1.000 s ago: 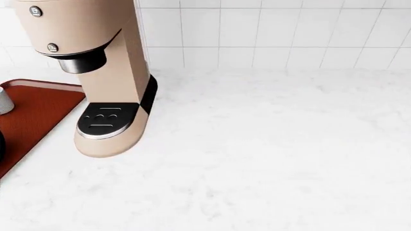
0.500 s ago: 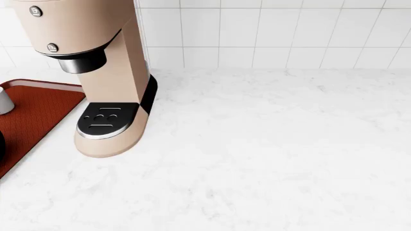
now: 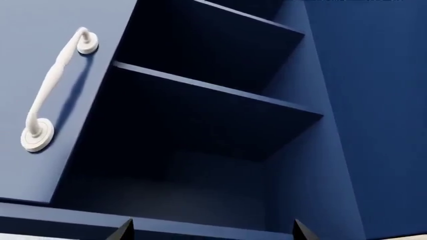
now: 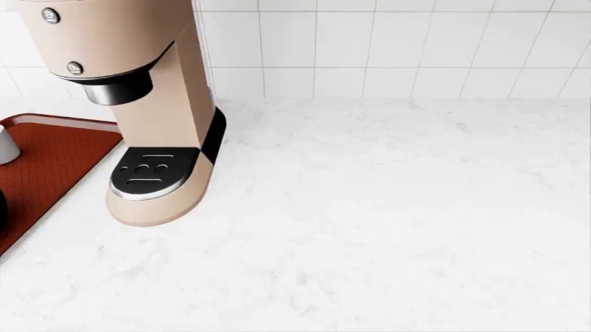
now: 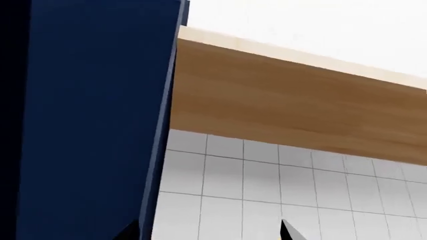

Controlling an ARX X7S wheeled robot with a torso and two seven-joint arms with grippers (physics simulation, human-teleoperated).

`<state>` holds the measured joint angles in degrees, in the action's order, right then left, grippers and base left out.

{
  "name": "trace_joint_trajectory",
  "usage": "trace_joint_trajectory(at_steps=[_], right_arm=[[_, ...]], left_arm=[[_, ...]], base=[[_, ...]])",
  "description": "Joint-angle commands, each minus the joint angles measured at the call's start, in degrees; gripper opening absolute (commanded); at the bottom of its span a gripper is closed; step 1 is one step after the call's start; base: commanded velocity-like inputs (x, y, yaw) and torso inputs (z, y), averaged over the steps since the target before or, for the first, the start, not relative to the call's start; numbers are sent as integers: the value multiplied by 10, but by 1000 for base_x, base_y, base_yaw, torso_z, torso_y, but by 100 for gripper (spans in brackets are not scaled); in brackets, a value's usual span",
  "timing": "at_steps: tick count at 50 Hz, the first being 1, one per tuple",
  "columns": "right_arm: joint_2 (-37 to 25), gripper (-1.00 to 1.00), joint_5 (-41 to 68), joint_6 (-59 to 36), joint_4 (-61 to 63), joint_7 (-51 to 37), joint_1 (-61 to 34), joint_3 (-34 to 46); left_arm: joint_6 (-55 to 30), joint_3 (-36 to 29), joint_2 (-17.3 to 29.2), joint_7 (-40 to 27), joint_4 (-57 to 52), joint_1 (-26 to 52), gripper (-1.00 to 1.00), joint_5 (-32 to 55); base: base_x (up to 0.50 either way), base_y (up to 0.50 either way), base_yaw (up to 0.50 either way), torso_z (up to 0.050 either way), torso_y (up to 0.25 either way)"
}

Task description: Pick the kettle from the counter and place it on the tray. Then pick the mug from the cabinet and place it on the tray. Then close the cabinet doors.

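Your small white mug sits on the reddish-brown patterned tray (kettle barely visible); the dark blue cabinet stands open, shelves bare. Both jaws spread, empty: close doors.

I see the counter wide open right of the coffee machine, which crowds the tray edge; cabinet shelves bare, one door swung beside the opening.
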<state>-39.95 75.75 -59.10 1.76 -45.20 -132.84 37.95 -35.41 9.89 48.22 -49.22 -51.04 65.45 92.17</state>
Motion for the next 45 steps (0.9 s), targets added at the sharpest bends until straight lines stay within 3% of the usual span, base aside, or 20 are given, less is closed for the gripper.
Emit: trace_joint_trajectory(at_steps=[1, 22, 45], right_arm=[[91, 100, -45, 12, -54, 37, 12, -31], [186, 100, -63, 99, -183, 112, 51, -44], [265, 100, 28, 126, -290, 162, 97, -109]], left_arm=[[7, 22, 12, 2, -6, -20, 100, 7], [13, 55, 24, 15, -7, -55, 100, 11], [18, 76, 30, 22, -10, -78, 100, 16]], base=[[0, 0, 0, 0, 0], [0, 0, 0, 1, 0], [5, 2, 5, 2, 0]])
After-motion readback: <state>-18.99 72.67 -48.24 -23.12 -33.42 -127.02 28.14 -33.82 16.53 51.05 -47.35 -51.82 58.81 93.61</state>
